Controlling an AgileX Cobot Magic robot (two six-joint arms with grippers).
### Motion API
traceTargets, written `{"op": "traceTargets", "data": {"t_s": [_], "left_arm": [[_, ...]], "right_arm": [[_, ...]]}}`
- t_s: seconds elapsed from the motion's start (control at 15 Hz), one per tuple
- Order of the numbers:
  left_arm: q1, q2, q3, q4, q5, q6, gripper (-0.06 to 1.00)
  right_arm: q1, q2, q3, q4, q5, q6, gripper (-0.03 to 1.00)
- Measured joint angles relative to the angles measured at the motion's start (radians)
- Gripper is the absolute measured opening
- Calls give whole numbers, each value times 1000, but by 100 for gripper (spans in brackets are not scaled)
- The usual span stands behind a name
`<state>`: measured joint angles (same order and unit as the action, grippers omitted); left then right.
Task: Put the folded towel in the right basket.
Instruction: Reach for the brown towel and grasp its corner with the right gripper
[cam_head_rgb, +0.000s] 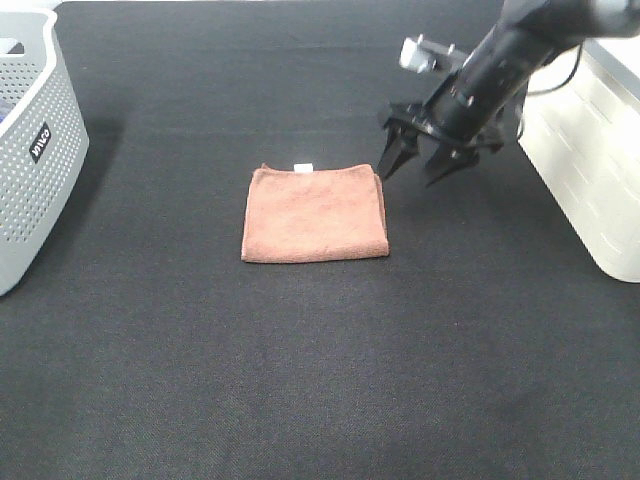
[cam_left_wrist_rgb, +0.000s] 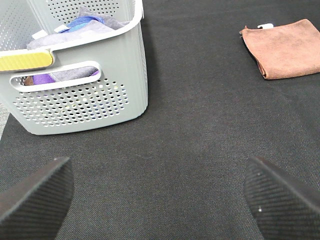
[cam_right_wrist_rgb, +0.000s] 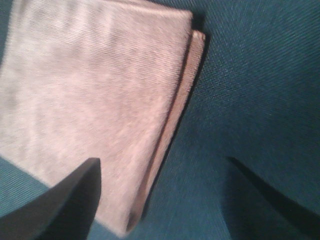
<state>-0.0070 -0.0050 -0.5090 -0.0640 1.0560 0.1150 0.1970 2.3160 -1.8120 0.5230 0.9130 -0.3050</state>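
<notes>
A folded brown towel (cam_head_rgb: 314, 213) with a small white tag lies flat on the black table mat; it also shows in the left wrist view (cam_left_wrist_rgb: 285, 47) and fills much of the right wrist view (cam_right_wrist_rgb: 90, 105). My right gripper (cam_head_rgb: 413, 167) is open and empty, hanging just above the mat beside the towel's far right corner; its fingers (cam_right_wrist_rgb: 60, 205) straddle the towel's edge in the right wrist view. The white right basket (cam_head_rgb: 590, 160) stands at the right edge. My left gripper (cam_left_wrist_rgb: 160, 197) is open and empty, low over bare mat, out of the exterior view.
A grey perforated basket (cam_head_rgb: 35, 150) stands at the far left, holding several cloths (cam_left_wrist_rgb: 75, 30). Black mat (cam_head_rgb: 300, 380) spreads around the towel.
</notes>
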Motion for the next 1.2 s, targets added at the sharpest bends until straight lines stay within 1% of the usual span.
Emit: {"op": "traceTargets", "data": {"t_s": [0.13, 0.2, 0.4, 0.47, 0.53, 0.67, 0.73, 0.8, 0.87, 1.0, 1.13, 1.2], "left_arm": [[0, 0, 0, 0, 0, 0, 87], [0, 0, 0, 0, 0, 0, 87], [0, 0, 0, 0, 0, 0, 87], [0, 0, 0, 0, 0, 0, 87], [0, 0, 0, 0, 0, 0, 87], [0, 0, 0, 0, 0, 0, 87], [0, 0, 0, 0, 0, 0, 87], [0, 0, 0, 0, 0, 0, 87], [0, 0, 0, 0, 0, 0, 87], [0, 0, 0, 0, 0, 0, 87], [0, 0, 0, 0, 0, 0, 87], [0, 0, 0, 0, 0, 0, 87]], "right_arm": [[0, 59, -26, 50, 0, -33, 64], [0, 95, -41, 85, 0, -67, 64], [-1, 140, -70, 152, 13, -83, 64], [-1, 140, -70, 152, 13, -83, 64], [-2, 146, -73, 181, 18, -100, 64], [-2, 167, -79, 270, 38, -144, 63], [-2, 178, -80, 315, 53, -161, 61], [-2, 189, -80, 344, 61, -177, 57], [-2, 195, -80, 357, 65, -182, 51], [-2, 209, -97, 351, 76, -185, 23], [-2, 206, -122, 345, 90, -185, 3], [-2, 195, -137, 341, 100, -184, 1]]}}
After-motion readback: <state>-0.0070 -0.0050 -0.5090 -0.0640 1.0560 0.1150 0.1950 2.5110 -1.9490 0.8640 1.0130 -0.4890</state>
